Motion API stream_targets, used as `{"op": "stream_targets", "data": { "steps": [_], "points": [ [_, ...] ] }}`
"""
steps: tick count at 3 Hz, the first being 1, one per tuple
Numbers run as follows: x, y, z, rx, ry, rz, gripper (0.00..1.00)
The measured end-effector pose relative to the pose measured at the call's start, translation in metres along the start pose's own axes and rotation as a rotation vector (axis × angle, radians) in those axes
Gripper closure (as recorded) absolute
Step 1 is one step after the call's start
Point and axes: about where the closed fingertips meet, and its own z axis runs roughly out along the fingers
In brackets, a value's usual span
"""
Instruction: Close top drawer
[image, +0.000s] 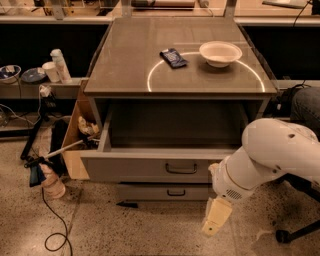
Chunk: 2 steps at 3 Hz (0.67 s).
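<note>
Hanging low at near right, beige gripper (216, 223) on white robot arm (272, 152) points at floor, just right of drawer fronts; open or closed: cannot tell. Wide grey metal top drawer (140, 169) stands pulled out toward near side, dark loop handle (181, 169) at centre. 1 shorter grey drawer (150, 192) sits below. White bowl (220, 53) and dark blue packet (173, 57) rest on grey cabinet top (130, 65).

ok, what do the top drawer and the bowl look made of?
Top drawer: probably sheet metal, matte grey paint, thin flat walls and front. Bowl: smooth off-white, ceramic or plastic, cannot tell which. The hand hangs below the drawer front at right, cream, plastic-looking.
</note>
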Motion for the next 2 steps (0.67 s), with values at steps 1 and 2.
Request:
{"op": "stream_targets", "data": {
  "steps": [1, 2],
  "points": [
    [0.0000, 0.0000, 0.0000, 0.000, 0.000, 0.000, 0.18],
    [0.0000, 0.0000, 0.0000, 0.000, 0.000, 0.000, 0.42]
  ]
}}
